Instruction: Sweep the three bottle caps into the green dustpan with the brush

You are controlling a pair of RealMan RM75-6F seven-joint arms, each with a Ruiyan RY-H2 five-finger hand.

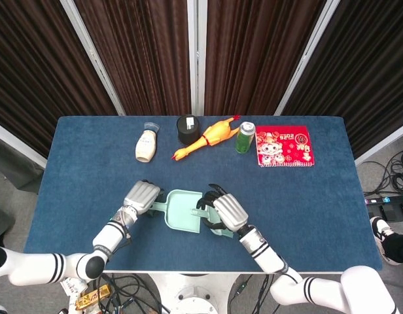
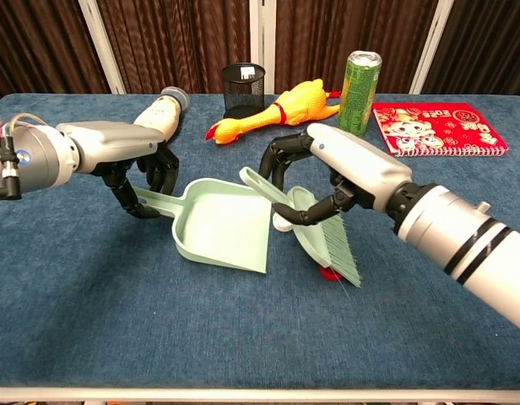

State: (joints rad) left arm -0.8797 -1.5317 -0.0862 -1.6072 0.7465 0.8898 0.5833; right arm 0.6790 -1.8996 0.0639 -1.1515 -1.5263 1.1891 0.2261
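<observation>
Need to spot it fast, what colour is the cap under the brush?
Red; the cap peeks from under the brush, best in the chest view.

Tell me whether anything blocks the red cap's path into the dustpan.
Nothing visible does. The red cap peeks out under the brush bristles, just right of the green dustpan mouth, with bare cloth between them.

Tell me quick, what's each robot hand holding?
Left hand: grips the pale green plastic dustpan by its handle.
Right hand: grips the pale green brush.
</observation>
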